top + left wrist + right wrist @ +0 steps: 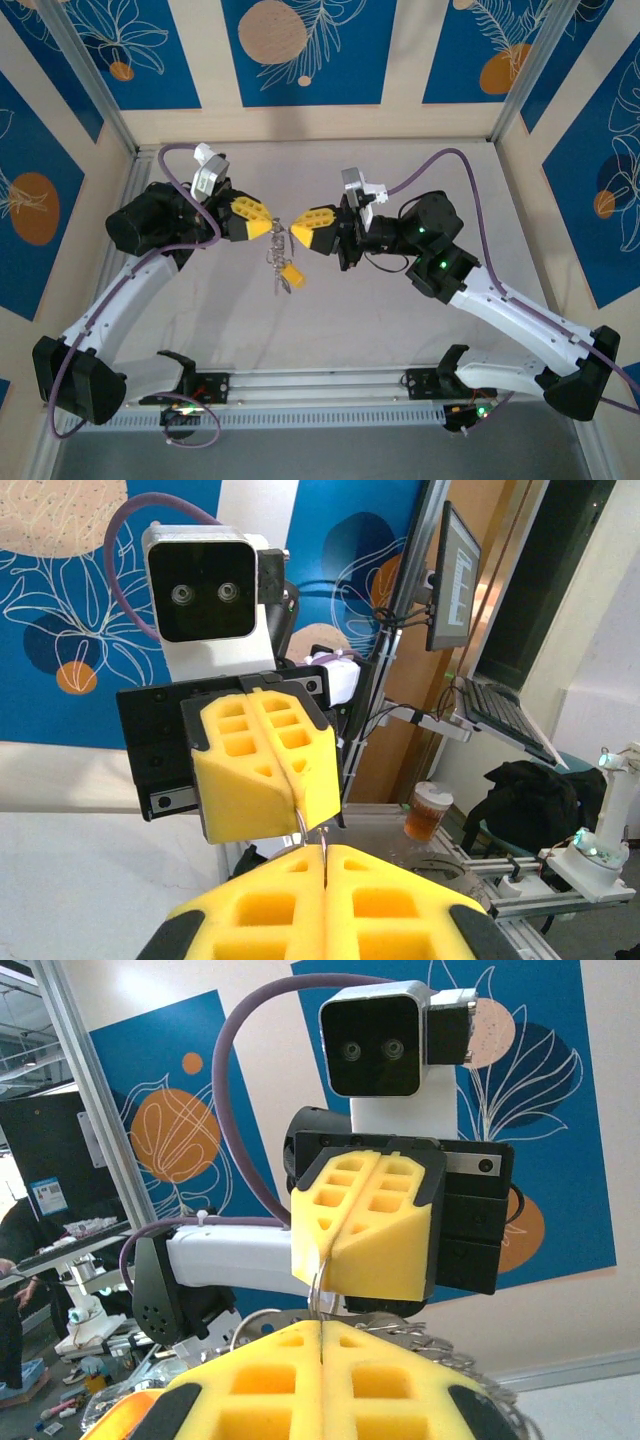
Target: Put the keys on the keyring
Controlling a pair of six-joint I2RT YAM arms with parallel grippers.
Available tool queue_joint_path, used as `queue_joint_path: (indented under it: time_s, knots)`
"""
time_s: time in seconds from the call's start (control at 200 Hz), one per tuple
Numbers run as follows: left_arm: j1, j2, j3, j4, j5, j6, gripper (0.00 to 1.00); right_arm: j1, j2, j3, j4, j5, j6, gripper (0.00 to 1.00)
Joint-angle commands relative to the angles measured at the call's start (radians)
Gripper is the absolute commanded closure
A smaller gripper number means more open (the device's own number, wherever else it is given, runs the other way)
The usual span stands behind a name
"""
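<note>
Both claws are clenched tip to tip above the worktop (340,320): right claw (303,222) pinches a single key, left claw the thin wire of the keyring (281,238). Only a short arc of it shows between the yellow pads. Beneath dangle keys (274,260) and a yellow tag (293,274), a small blurred cluster in which single keys cannot be told apart.

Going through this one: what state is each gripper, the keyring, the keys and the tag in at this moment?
left gripper: shut, pinching the keyring.
right gripper: shut, pinching a single key.
keyring: held in the left gripper's tips.
keys: one in the right gripper, the rest hanging in a cluster from the keyring.
yellow tag: hanging at the low end of that cluster.
</note>
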Motion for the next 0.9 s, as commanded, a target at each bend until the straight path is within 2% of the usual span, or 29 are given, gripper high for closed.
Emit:
queue_joint_path:
  time_s: [0.0, 0.895]
  knots:
    - [-0.009, -0.022, 0.033, 0.056, -0.018, -0.009, 1.0, 0.011, -0.006, 0.04, 0.039, 0.014, -0.019, 1.0]
    - [-0.009, -0.023, 0.036, 0.051, -0.022, -0.009, 1.0, 0.045, 0.007, 0.07, -0.009, 0.094, -0.071, 1.0]
